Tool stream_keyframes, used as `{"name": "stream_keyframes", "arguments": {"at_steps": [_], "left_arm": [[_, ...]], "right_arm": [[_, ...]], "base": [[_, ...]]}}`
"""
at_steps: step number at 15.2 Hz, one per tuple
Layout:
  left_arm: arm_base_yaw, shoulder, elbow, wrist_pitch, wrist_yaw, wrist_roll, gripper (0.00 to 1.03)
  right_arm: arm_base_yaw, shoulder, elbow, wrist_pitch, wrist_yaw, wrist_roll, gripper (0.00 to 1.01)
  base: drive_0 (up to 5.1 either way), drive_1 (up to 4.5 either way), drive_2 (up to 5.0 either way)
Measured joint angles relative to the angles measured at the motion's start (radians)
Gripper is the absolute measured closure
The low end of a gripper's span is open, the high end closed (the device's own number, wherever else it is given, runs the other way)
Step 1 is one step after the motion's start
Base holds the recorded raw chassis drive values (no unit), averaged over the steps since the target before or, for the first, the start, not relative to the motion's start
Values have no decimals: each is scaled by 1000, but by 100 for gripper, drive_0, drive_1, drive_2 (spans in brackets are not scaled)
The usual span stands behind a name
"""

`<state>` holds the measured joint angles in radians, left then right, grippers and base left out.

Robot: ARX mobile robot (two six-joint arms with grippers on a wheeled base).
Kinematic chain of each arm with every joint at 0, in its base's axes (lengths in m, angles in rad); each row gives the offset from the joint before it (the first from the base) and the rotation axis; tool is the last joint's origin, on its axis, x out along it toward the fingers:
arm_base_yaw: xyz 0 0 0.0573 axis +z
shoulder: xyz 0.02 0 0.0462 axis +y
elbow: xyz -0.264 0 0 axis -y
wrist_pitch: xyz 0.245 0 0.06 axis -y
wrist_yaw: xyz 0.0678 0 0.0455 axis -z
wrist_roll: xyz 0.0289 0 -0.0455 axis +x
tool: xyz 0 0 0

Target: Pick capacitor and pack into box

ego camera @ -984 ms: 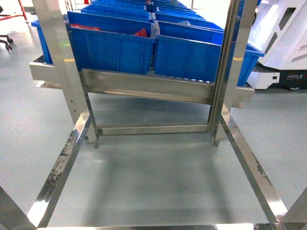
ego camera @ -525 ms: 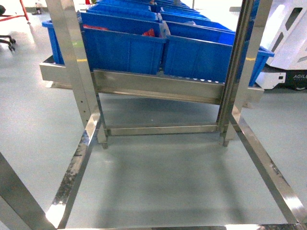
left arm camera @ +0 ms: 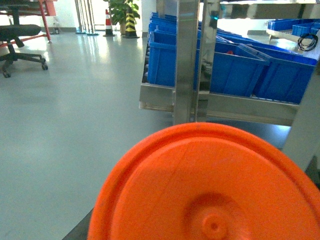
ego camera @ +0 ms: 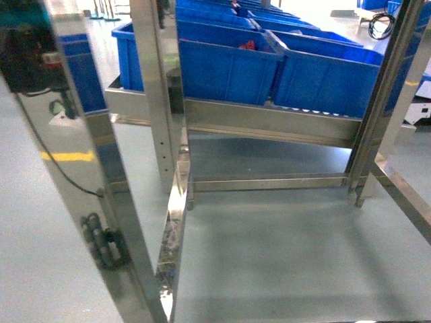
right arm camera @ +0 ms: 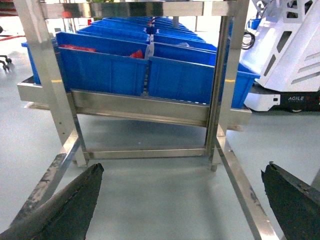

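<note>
**Robot turns along the rack, capacitor in the left gripper, no box in sight yet**

Between the earlier head pictures and now the whole scene has slid to the right: the steel rack point(ego camera: 269, 124) and its blue bins point(ego camera: 229, 67) sit further right, and a shiny upright post point(ego camera: 101, 175) now fills the left of the head view, so the base seems to be turning or rolling.

The capacitor shows in the left wrist view, but the pink box shows in no view, so I cannot say where it lies. As a judgement only, a capacitor should be small, light and stiff, with thin legs that bend easily; better to grip its body, not the legs.

Right gripper point(right arm camera: 182, 200): the jaws stand wide apart, holding nothing, with only floor between them. Left wrist view is mostly covered by an orange round disc point(left arm camera: 210, 185); the left jaws most likely hold this disc, the capacitor
</note>
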<state>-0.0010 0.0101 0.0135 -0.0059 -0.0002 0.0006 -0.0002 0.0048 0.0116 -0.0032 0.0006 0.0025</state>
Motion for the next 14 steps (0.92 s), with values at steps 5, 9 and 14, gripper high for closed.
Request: {"name": "stream_keyframes", "arguments": {"at_steps": [5,9,14], "left_arm": [[0,0,0,1,0,0,60],[0,0,0,0,0,0,60],[0,0,0,-2,0,0,60]], "right_arm": [[0,0,0,-2,0,0,3],[0,0,0,-4,0,0,3],[0,0,0,-2,0,0,3]], "base": [[-493,252,252],[-496,249,249],[-497,248,248]]}}
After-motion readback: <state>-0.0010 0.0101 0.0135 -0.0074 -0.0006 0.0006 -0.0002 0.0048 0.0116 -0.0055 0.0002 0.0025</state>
